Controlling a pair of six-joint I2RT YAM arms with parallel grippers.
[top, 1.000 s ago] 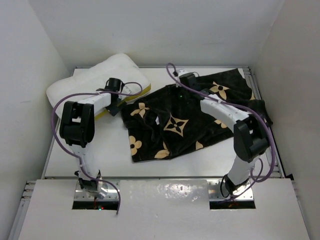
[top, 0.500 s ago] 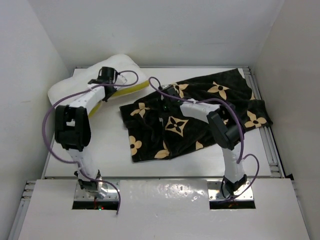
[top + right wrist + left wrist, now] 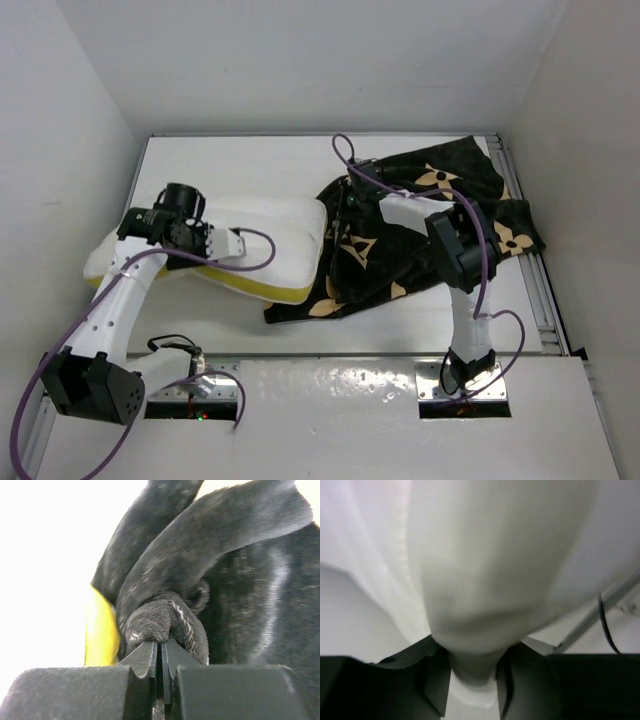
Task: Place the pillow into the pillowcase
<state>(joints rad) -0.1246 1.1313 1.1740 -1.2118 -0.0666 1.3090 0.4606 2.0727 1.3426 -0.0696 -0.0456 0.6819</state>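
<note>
We saw the white desk [image 3: 250,165] filling the floor of a white-walled enclosure. Across its right half lay the pillowcase [image 3: 375,275], black with tan flowers, rumpled, with its left edge lifted off the surface. The pillow [image 3: 270,232] lay just left of it, across the middle and left of the desk, and its right end touched that lifted edge. We could not tell whether any of the pillow had gone inside the opening.

The left arm [image 3: 112,312] reached up from the near left corner and bent over the pillow's left part. The right arm [image 3: 462,262] rose from the near right and stretched leftward over the pillowcase to its raised edge.

The left jaws stood narrow, pinching a fold of the pillow's white cover between them. The right jaws were pressed together on a bunched wad of the black cloth at the pillowcase's left edge.

The pillow's yellow band [image 3: 255,288] ran along its near edge, and in the right wrist view it showed just beside the gripped cloth.
</note>
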